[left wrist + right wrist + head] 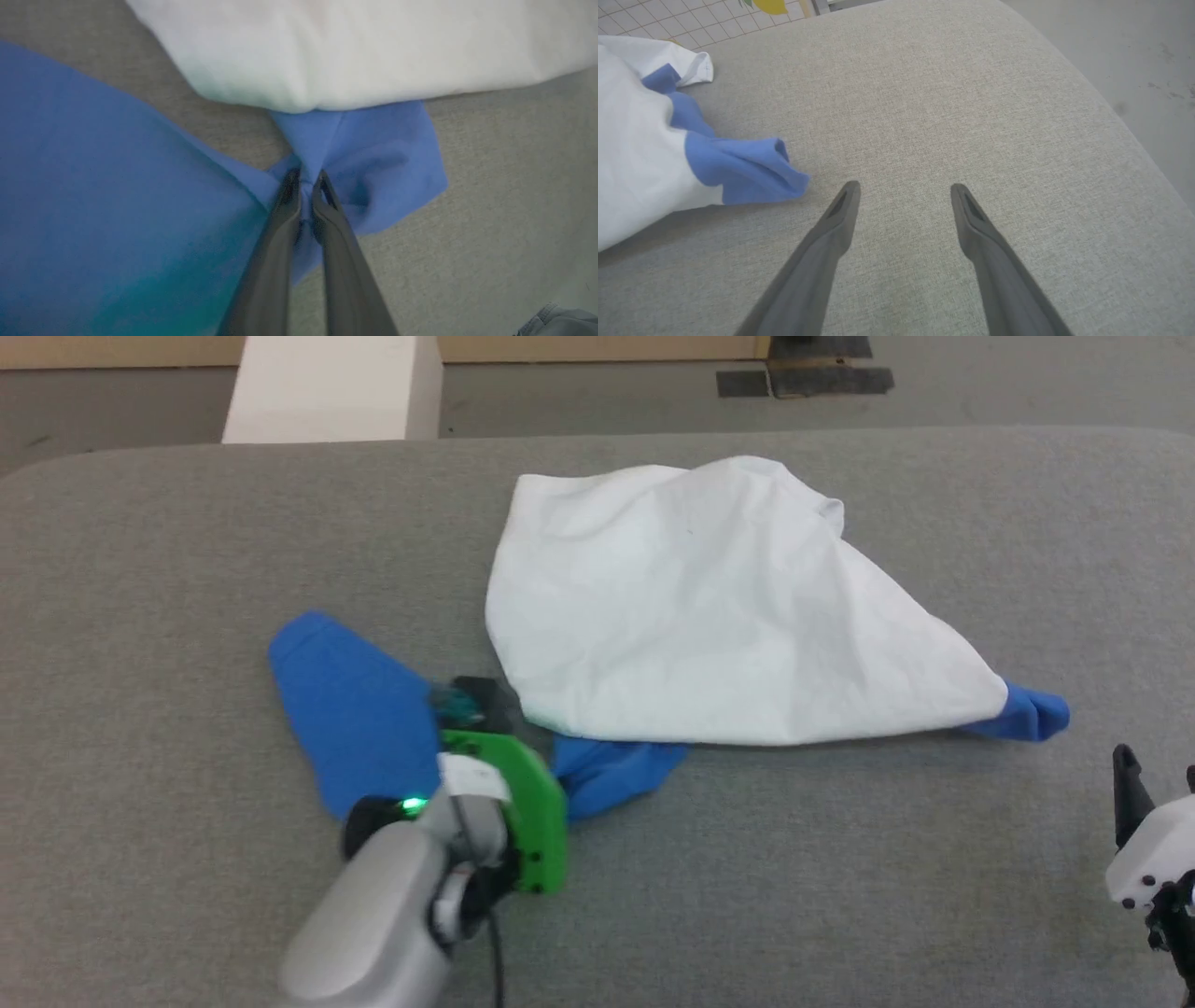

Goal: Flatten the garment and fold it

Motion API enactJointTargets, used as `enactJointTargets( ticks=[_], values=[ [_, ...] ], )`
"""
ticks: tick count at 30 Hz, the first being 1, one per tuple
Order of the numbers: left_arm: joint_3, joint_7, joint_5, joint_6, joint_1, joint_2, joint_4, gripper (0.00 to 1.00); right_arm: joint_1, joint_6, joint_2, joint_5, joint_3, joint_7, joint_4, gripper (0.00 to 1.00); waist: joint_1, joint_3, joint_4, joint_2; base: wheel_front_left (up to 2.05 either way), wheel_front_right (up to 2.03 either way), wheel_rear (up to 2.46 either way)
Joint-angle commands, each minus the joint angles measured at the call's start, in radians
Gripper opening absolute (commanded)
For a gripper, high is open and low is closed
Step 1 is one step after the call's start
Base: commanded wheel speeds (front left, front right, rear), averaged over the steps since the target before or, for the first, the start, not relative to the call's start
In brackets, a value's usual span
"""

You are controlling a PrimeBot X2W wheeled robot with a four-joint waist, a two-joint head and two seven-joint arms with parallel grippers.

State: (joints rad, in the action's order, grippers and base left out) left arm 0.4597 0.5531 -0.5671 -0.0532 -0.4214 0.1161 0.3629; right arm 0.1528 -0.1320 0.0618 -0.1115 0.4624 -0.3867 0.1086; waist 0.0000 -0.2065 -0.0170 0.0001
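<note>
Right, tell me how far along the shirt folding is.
Done: nothing yet; the garment lies crumpled on the grey table, white body heaped over the blue parts. In hand: the left gripper is pinched shut on blue fabric at the heap's near edge; the right gripper hangs open beside a blue sleeve. Left: spreading it flat, then every fold.

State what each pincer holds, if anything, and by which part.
Left pincer: shut on the shirt, pinching bunched blue fabric at the near edge of its white body. Right pincer: open, holding nothing.
</note>
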Motion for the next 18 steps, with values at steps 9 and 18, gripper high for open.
enactJointTargets(
  ticks=[9, 18],
  values=[
    [-0.201, 0.168, -0.055, -0.179, 0.171, 0.256, -0.317, 0.00, -0.017, 0.001, -0.009, 0.013, -0.031, 0.016, 0.028, 1.00, 0.0000, 0.085, -0.126, -0.0001, 0.00, 0.00, 0.00],
    [-0.391, 0.221, -0.115, -0.351, 0.328, 0.321, -0.390, 0.01, -0.001, 0.001, -0.011, 0.021, -0.064, 0.022, 0.038, 1.00, 0.0000, 0.088, -0.118, -0.0001, 0.00, 0.00, 0.00]
  ],
)
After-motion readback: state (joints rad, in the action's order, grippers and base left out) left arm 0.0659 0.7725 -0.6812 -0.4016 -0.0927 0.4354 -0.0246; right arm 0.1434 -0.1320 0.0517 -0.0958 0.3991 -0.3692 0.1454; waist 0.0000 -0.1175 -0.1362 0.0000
